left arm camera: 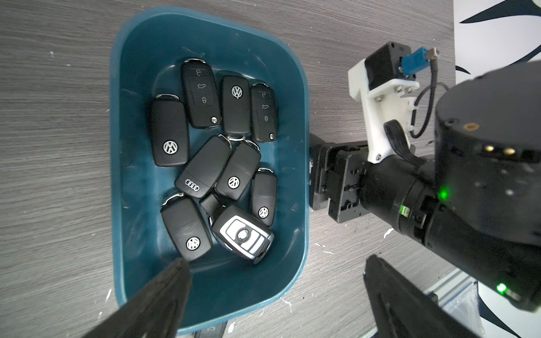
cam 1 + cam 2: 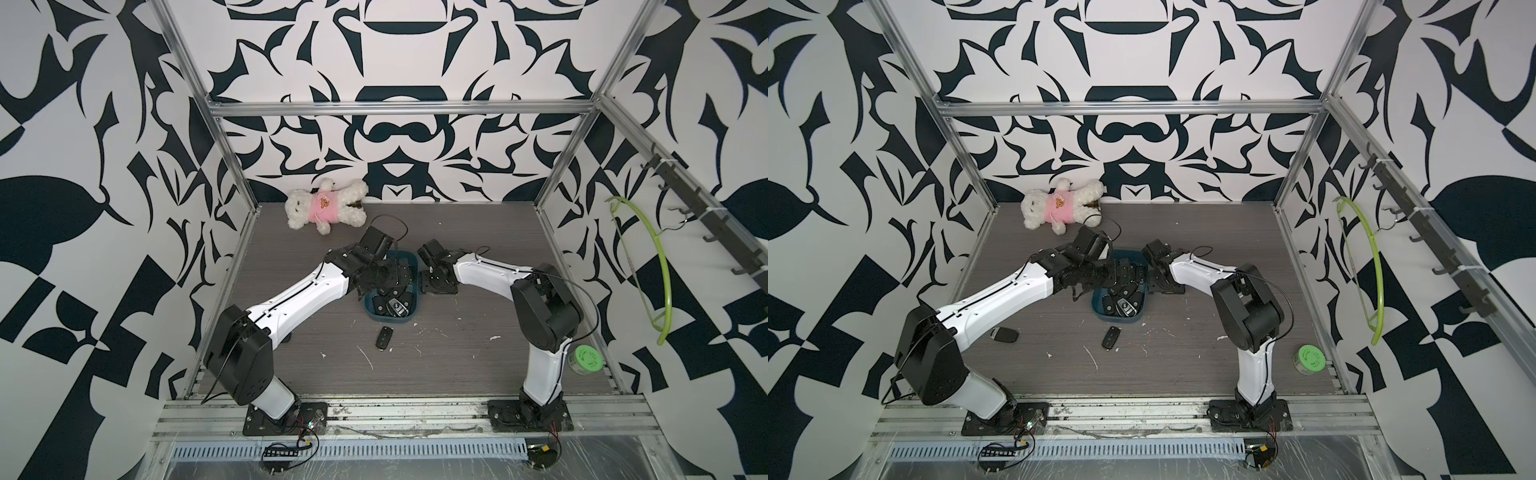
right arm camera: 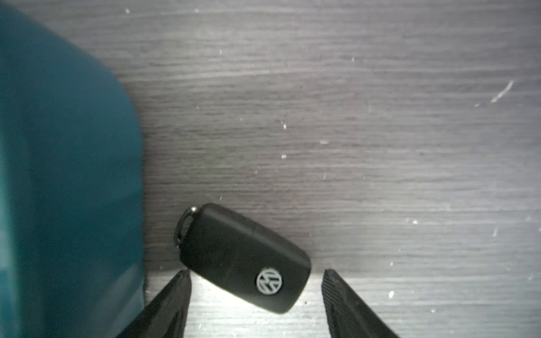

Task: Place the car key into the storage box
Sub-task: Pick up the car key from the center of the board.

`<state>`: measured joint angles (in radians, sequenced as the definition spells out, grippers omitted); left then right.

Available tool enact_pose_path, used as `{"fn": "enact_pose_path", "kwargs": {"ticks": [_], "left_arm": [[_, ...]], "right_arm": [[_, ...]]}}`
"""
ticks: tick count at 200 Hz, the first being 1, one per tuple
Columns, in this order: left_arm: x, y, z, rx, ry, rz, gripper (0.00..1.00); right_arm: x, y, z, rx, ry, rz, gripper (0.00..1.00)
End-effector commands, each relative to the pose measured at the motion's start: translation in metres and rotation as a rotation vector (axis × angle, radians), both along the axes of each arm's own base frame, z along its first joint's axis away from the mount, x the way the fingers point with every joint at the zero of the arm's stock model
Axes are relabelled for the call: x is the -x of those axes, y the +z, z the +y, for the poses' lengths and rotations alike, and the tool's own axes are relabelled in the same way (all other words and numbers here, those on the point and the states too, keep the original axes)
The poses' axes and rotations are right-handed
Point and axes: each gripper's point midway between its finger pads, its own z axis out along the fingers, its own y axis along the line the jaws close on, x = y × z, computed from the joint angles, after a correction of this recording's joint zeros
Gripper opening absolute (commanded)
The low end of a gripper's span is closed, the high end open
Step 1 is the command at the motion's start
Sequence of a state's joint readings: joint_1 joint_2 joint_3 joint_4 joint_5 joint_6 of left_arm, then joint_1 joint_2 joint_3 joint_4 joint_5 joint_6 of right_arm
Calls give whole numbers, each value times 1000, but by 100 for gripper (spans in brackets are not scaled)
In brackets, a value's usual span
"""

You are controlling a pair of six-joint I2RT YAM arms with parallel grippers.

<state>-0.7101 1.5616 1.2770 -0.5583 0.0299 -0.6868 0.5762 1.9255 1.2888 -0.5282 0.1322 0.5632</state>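
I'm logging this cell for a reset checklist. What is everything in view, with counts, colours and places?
box: one, teal, mid-table.
keys in box: at least nine, black, one silver-faced; piled inside.
keys on table: three, black; one in front of the box, one at the left, one right beside the box.
bear: one, white with a pink shirt, back left of the table.
disc: one, green, front right table edge.
hanger: one, green, hung on the rack.
rack: one, dark, right wall.
table: one, grey woodgrain.
left gripper: one, black, open above the box.
right gripper: one, black, open astride the key beside the box.
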Motion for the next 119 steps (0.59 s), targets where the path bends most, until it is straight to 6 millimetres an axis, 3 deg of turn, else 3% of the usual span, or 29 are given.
{"fn": "enact_pose_path", "kwargs": {"ticks": [1, 33, 55, 71, 119], "left_arm": [[2, 9, 4, 5, 1, -20, 99], [3, 10, 5, 9, 6, -21, 99], [4, 10, 6, 9, 9, -21, 99], [4, 11, 7, 6, 11, -24, 99], [6, 9, 9, 6, 15, -23, 99]], "right_arm": [[-6, -6, -7, 67, 34, 5, 75], [-10, -10, 0, 43, 67, 12, 72], [-12, -15, 2, 26, 69, 25, 66], [-11, -19, 2, -1, 64, 45, 56], [-2, -23, -3, -13, 55, 62, 48]]}}
